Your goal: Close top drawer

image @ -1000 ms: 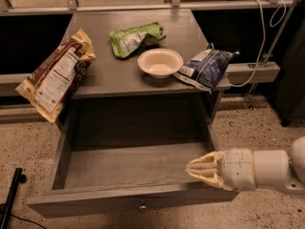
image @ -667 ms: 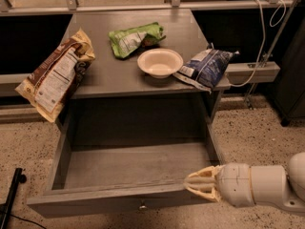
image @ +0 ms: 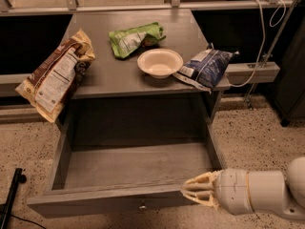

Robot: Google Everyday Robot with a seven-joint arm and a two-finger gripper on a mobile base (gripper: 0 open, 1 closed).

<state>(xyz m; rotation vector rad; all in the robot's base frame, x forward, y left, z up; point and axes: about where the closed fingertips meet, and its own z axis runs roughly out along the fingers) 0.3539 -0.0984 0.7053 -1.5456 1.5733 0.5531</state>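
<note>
The top drawer (image: 97, 205) is pulled far out from under the bench (image: 107, 78), its grey wooden inside bare and its long front panel nearest the camera, with a small round metal knob (image: 142, 206) near the middle of that panel. The gripper (image: 187, 193) sits low at the right end of the drawer front, pointing left, its cream fingers (image: 199, 187) drawn narrow and holding nothing; the tips seem to touch the top edge of the panel, though contact is hard to judge from this angle. The thick white arm (image: 259, 197) runs off to the right. On the bench, a brown snack bag (image: 57, 78) overhangs the left edge, a green bag (image: 133, 38) lies towards the back, a cream bowl (image: 160, 62) sits near the middle, and a blue bag (image: 206, 68) lies just beside it at the right edge.
</note>
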